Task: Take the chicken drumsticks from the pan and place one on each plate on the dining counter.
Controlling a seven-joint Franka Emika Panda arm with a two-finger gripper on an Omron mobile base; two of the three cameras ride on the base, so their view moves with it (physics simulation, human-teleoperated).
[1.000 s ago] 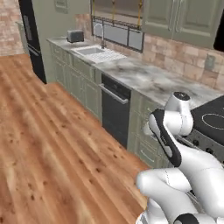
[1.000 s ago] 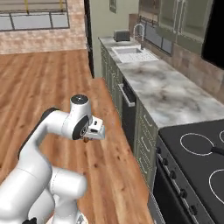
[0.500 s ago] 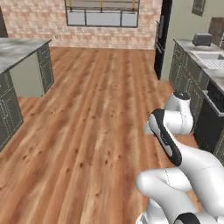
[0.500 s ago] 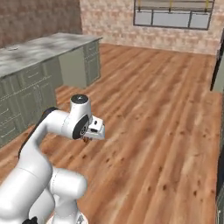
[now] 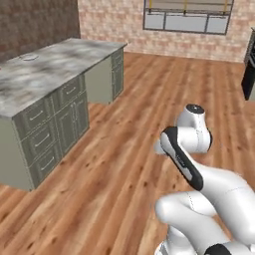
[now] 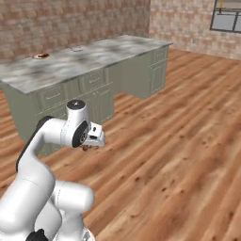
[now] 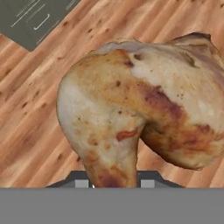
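Note:
A plump pale tan-brown chicken drumstick [image 7: 135,105] sits close in front of the hand camera, held between my gripper's [image 7: 114,181] fingertips [image 7: 81,183], which are shut on its narrow end. In the right base view the gripper [image 6: 88,147] hangs low over the wooden floor, folded near the arm, with a brown bit of the drumstick [image 6: 86,148] under it. The dining counter [image 6: 108,49] stands ahead to the left, apart from the gripper. Along its back edge are a red-rimmed plate [image 6: 41,56] and a plain plate [image 6: 76,48]. The plain plate [image 5: 30,57] also shows from the left. The pan is out of view.
The island's sage-green drawers [image 5: 50,129] face me across bare wooden floor [image 6: 179,155]. A brick wall with a window [image 5: 187,17] closes the far side. A dark appliance edge [image 5: 249,74] shows at the far right.
The whole picture has swung from the stove-side worktops to the island, so the base has turned. The arm keeps its folded pose with the drumstick held.

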